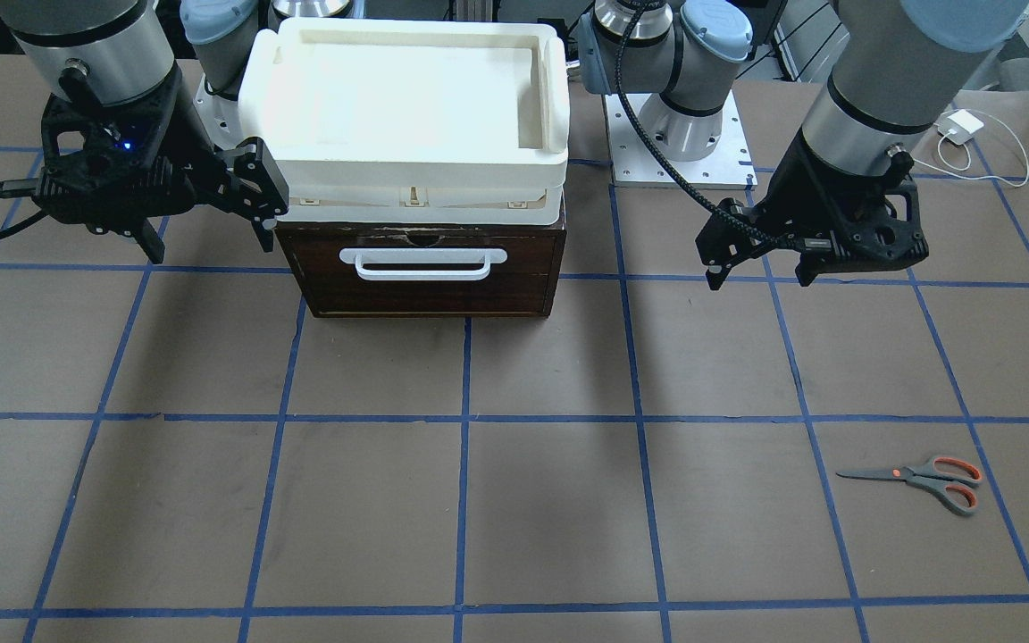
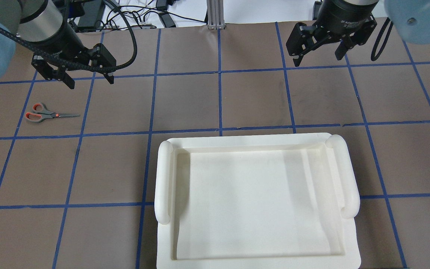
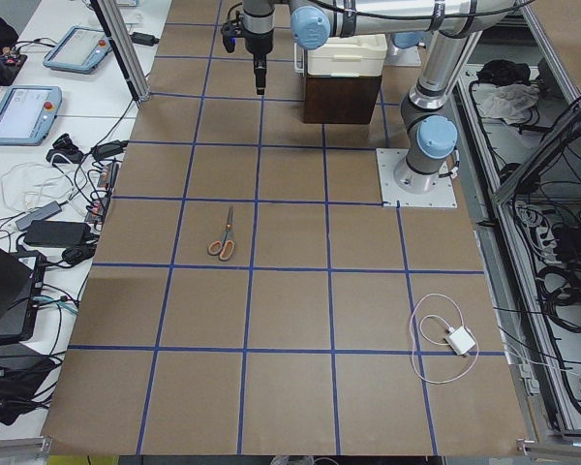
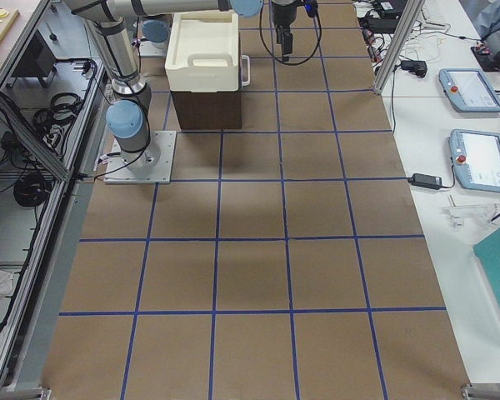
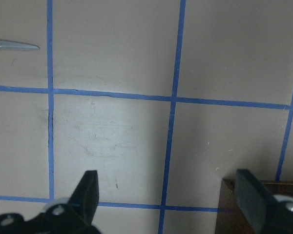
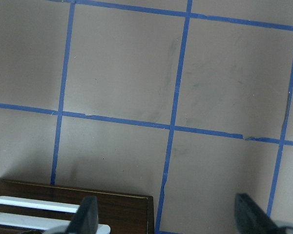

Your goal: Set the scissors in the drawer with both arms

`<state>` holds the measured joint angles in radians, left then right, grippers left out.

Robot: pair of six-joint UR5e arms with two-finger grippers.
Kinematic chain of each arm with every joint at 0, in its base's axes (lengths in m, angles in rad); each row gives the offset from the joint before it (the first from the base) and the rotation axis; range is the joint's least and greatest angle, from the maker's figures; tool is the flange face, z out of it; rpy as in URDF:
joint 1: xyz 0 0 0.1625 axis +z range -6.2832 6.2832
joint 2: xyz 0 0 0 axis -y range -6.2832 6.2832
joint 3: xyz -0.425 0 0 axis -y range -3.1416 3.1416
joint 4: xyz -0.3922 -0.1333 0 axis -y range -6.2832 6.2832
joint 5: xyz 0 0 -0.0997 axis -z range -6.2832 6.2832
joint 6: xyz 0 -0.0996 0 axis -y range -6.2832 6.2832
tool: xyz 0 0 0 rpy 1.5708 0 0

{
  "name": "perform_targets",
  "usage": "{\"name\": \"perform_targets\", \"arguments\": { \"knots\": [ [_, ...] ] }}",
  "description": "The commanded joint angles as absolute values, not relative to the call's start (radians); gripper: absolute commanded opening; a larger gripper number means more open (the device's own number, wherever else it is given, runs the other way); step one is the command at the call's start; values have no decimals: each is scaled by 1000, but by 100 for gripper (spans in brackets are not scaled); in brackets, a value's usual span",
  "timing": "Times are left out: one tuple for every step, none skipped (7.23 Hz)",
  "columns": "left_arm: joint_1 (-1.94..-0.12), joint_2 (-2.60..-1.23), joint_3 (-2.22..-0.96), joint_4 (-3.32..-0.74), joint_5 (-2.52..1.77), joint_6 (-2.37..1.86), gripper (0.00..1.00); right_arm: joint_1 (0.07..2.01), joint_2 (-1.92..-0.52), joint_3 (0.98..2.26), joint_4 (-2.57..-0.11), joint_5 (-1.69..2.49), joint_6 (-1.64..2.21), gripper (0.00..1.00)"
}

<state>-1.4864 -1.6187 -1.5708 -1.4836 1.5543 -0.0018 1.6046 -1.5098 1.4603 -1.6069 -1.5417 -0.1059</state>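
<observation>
From my station I see the scissors (image 1: 921, 478) lying flat and closed on the table (image 1: 559, 518), towards its left end and nearer the operators' edge than the robot's edge. The blades point towards the right end and the handle loops towards the left end. Nothing touches them. The drawer (image 1: 425, 290) is shut. It sits in its dark box at the middle of the robot's edge, between the two arm bases, with its white handle (image 1: 423, 261) facing the operators' edge. A foam tray (image 1: 255, 98) rests on top of the box. My left gripper (image 1: 760, 268) hangs above the table with its fingers apart and nothing between them, on the left-end side of the box and well apart from the scissors. Its wrist camera shows only the blade tip at one corner of the view and a corner of the box at the opposite one. My right gripper (image 1: 211, 241) also stands with fingers spread and empty, raised just beside the box on its right-end side. Its wrist camera looks down past the box corner and one end of the handle. One finger overlaps the tray's corner in the front view, and I cannot tell whether they touch. A white charger (image 1: 961, 125) with its cable lies near the robot's edge, towards the left end.
</observation>
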Motion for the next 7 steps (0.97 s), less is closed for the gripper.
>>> {"name": "perform_targets", "arguments": {
  "knots": [
    [-1486,-1620,-1571,-1483,1548,-3,100,1605,-1509,1460,-1609,-1540,-106,100],
    [-1486,-1620,-1571,-1483,1555,-5,100,1605,-1509,1460,-1608,-1540,-106,100],
    [-1479,-1620,-1569,-1483,1551,-6,100,1611,-1512,1462,-1608,-1542,-103,100],
    [-1473,-1621,-1569,-1477,1561,-2,100,1611,-1513,1462,-1608,-1540,-104,100],
    [-1457,-1629,-1569,-1473,1565,17,100,1612,-1513,1462,-1608,-1543,-119,100],
    [-1425,-1632,-1569,-1473,1559,61,100,1612,-1511,1463,-1620,-1546,-121,100],
    [-1408,-1640,-1569,-1470,1562,193,100,1615,-1517,1463,-1608,-1537,-121,100]
  ]
}}
